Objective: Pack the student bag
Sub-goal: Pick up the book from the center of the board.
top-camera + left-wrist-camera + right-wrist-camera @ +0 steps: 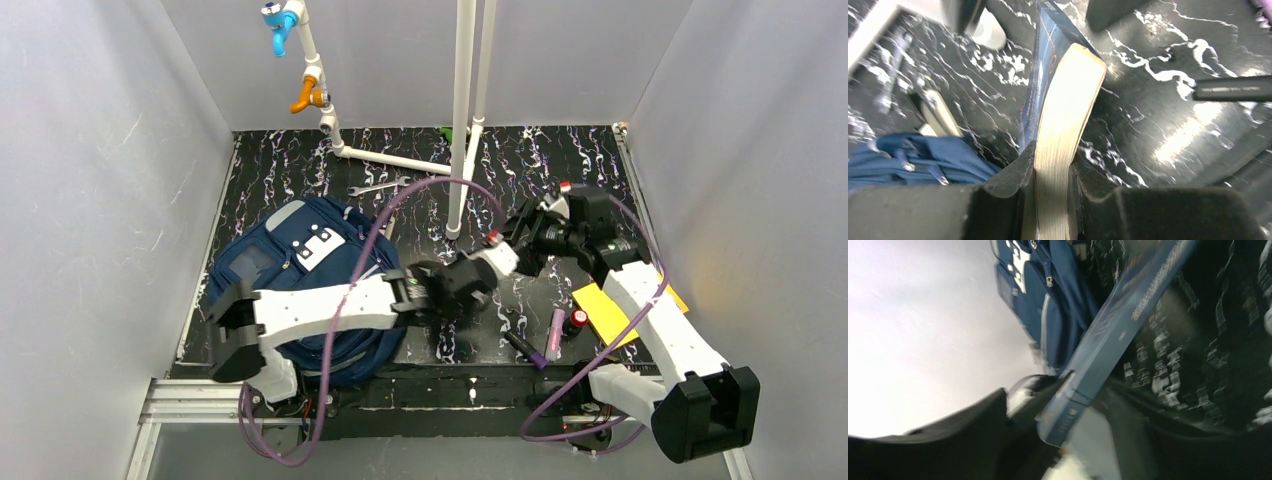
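The left tool [1053, 160] clamps one end of the book [1068, 95]; whether the right tool [1063, 395] holds it is unclear. It could swing loose.

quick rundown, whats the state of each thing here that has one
student bag, lying on the table, open or zipped cannot be told
book, closed, clamped across its thickness by left gripper
left gripper, shut on the book
right gripper, around the book's far end, grip unclear in blur
pink marker, lying on the table
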You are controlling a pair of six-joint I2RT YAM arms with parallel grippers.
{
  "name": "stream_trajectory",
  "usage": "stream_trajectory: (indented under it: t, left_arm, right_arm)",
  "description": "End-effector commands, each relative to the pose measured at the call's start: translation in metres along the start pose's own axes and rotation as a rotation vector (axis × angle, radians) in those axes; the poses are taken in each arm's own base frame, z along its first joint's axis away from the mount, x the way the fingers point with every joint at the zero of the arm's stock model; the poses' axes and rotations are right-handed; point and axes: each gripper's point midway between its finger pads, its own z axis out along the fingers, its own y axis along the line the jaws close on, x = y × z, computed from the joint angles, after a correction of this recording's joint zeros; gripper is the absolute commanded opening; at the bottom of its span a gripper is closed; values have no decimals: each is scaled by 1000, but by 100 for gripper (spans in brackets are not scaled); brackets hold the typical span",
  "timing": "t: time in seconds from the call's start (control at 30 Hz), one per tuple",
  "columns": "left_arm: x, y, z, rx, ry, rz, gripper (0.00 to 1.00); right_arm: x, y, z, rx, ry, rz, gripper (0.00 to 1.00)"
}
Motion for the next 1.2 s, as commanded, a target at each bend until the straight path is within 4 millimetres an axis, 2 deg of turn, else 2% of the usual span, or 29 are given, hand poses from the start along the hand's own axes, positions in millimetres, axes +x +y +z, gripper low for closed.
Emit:
stream_trajectory:
  t: [0.0,0.07,0.13,0.2,0.3,0.37,0.5,0.63,0.73,0.8,0.97,1.17]
  left_arm:
    - [1,41,-49,232,-30,-424,0]
    - [3,63,-61,337,-56,-609,0]
    - [0,71,-78,464,-87,-727,0]
    - [-6,79,-96,579,-94,-822,0]
    - [-18,94,-115,687,-113,-935,0]
    - [-29,101,-125,774,-148,-1026,0]
    - [-52,118,-141,969,-252,-1152,0]
    - [-63,124,-155,1072,-327,-1109,0]
    - [-63,120,-165,1114,-345,-1059,0]
    - [-61,120,-170,1118,-345,-1037,0]
    - [-54,119,-180,1071,-316,-997,0]
    - [-55,117,-198,1104,-311,-966,0]
  right_arm:
    - [-32,22,-8,1,-78,-591,86]
    - [-40,19,-9,9,-121,-724,97]
    - [-38,20,-9,-32,-138,-823,98]
    - [-21,31,-9,-147,-80,-895,98]
    - [7,44,-9,-345,23,-896,98]
    - [16,57,-12,-458,29,-899,98]
    - [27,55,-7,-492,107,-802,98]
    - [32,42,-3,-447,166,-710,98]
    - [40,39,-4,-468,220,-645,98]
    - [41,42,-8,-465,209,-667,98]
    - [29,31,-10,-298,151,-762,98]
    - [19,43,-13,-285,104,-858,98]
